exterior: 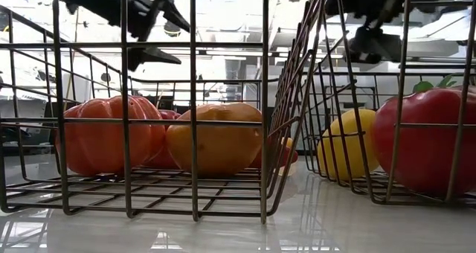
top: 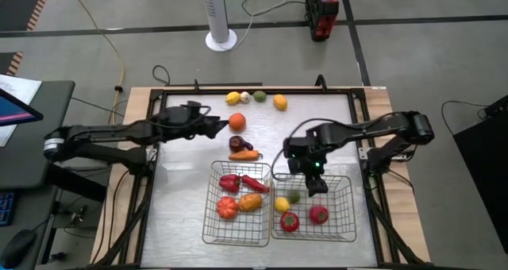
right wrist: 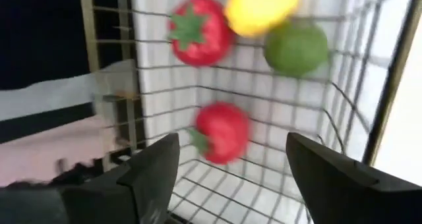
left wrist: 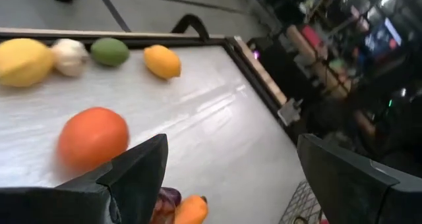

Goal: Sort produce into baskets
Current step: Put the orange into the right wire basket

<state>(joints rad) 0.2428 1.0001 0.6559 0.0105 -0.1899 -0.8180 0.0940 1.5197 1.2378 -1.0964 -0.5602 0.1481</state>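
My left gripper [top: 216, 128] is open and empty just left of a round orange fruit [top: 237, 121], which also shows in the left wrist view [left wrist: 92, 137]. A dark purple piece [top: 238, 144] and a carrot [top: 248, 154] lie in front of it. A yellow piece [top: 232, 98], a whitish one [top: 245, 97], a green one [top: 259, 96] and a yellow-orange one [top: 279, 102] lie near the far edge. My right gripper [top: 316, 180] is open and empty above the right basket [top: 347, 222]. That basket holds two red pieces [right wrist: 222, 132], a yellow one [right wrist: 260, 6] and a green one [right wrist: 295, 47]. The left basket [top: 208, 222] holds red and orange produce.
The two wire baskets stand side by side at the table's near middle. A raised dark frame [top: 359, 103] runs round the table top. Bare table lies to the left of the left basket and on the right of the far half.
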